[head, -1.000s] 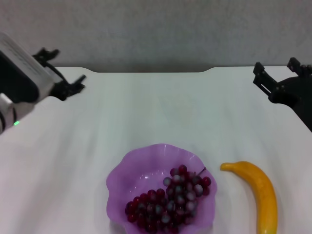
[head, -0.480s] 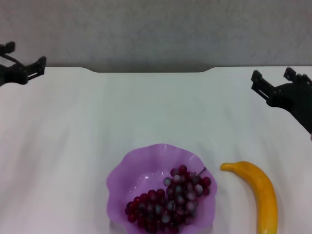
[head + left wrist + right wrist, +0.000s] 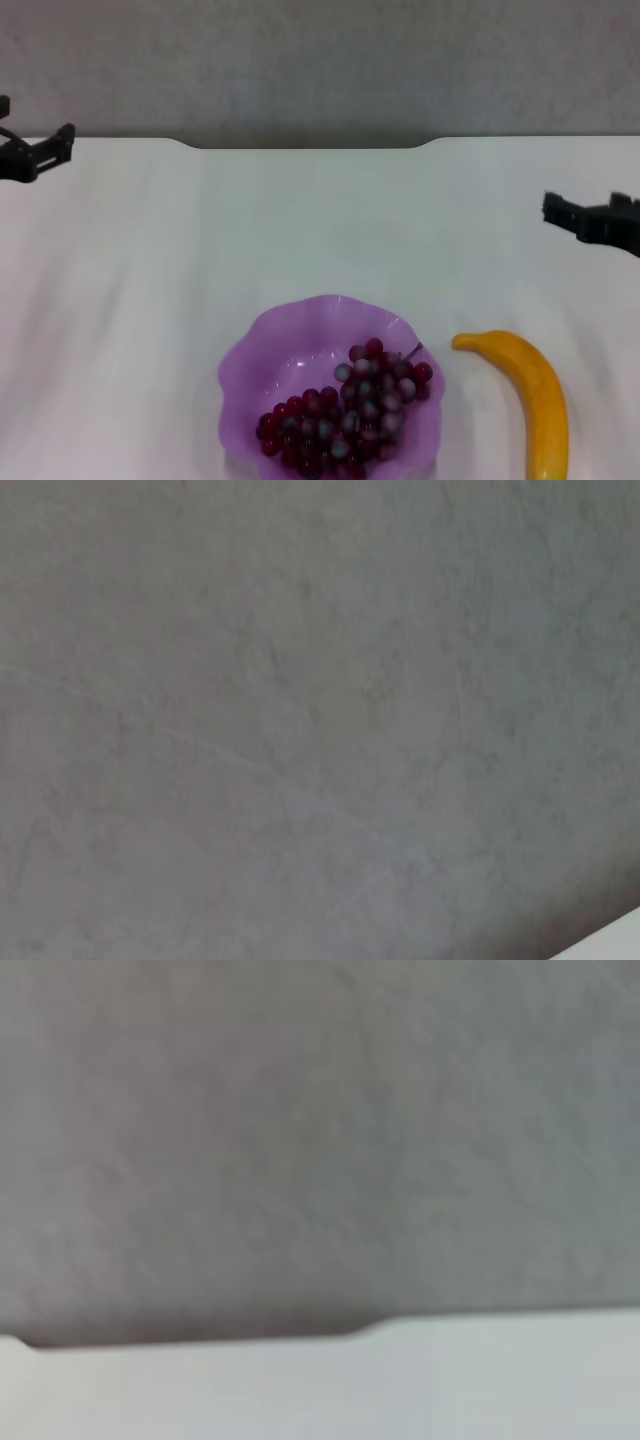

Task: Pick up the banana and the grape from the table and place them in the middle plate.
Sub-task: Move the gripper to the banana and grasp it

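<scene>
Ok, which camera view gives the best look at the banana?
The head view: the banana lies on the table, right of the middle plate, though its near end is cut off at the frame edge. Neither wrist view shows it, only wall and some table edge.

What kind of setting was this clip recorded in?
Probably a lab or test bench, not a home kitchen: a plain white tabletop with a notch in its far edge stands against a bare grey wall. It holds only a translucent purple scalloped plate of dark red grapes and a yellow banana beside it.
</scene>
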